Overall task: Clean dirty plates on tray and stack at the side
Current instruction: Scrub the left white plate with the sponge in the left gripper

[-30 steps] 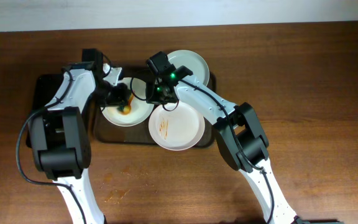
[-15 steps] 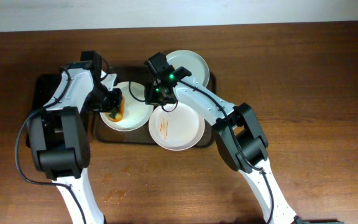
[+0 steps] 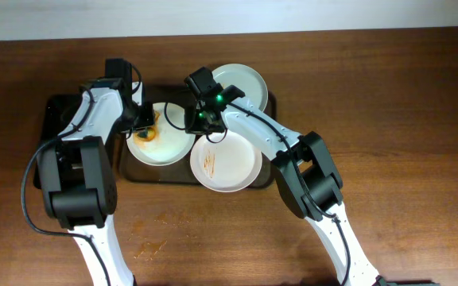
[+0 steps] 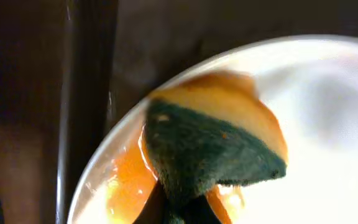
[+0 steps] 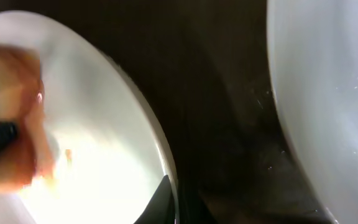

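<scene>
Three plates sit on the tray by the far edge — scrubbing step. Left gripper pinches a sponge on the leftmost plate; right gripper — can't tell its grip. Next needs firm wipes over the sauce.

Robotics lab or test station, likely. Left arm and right arm, black-and-white, over wood-grain bench; plain pale wall behind; plates on tray.

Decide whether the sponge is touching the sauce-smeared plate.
Touching. The left wrist view shows the sponge pressed onto the plate, with orange sauce smeared around its edge and no gap.
</scene>
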Tool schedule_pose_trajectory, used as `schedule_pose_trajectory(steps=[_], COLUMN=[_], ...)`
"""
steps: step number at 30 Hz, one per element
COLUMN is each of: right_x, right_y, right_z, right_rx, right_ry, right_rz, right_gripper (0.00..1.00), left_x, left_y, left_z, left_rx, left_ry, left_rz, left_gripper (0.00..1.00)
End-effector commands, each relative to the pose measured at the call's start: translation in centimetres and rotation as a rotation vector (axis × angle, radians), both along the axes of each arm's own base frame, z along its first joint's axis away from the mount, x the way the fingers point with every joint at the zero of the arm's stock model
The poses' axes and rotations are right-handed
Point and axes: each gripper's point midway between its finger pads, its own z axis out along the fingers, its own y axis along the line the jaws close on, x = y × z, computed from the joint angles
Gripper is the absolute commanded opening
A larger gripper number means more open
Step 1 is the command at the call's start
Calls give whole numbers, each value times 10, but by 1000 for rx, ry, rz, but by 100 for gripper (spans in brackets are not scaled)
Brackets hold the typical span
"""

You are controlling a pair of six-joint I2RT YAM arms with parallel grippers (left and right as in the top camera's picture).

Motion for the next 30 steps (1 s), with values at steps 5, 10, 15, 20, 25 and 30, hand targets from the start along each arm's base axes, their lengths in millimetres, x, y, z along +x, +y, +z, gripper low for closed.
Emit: schedule_pose_trajectory(steps=[5, 10, 15, 20, 25, 30], right_x=[-2, -10, -10, -9, -11, -11], right_y=[-4, 1, 1, 1, 3, 3], right_z=[-18, -26, -26, -26, -25, -25], right_rx=[-16, 12, 12, 13, 25, 24], right_ry=[36, 85, 85, 83, 91, 90], right_rz=[-28, -17, -18, -17, -10, -11], right_gripper=[4, 4, 4, 4, 4, 4], left_x=[-26, 21, 39, -24, -10, 25], left_y=[-51, -10, 12, -11, -44, -16], left_z=[9, 4, 7, -2, 7, 4], left_rx=[-287, -58, 72, -37, -216, -53], left_ry=[59, -85, -153, 88, -13, -122], left_rz=[-235, -47, -9, -168, -302, -194], left_gripper=[1, 1, 1, 1, 1, 1])
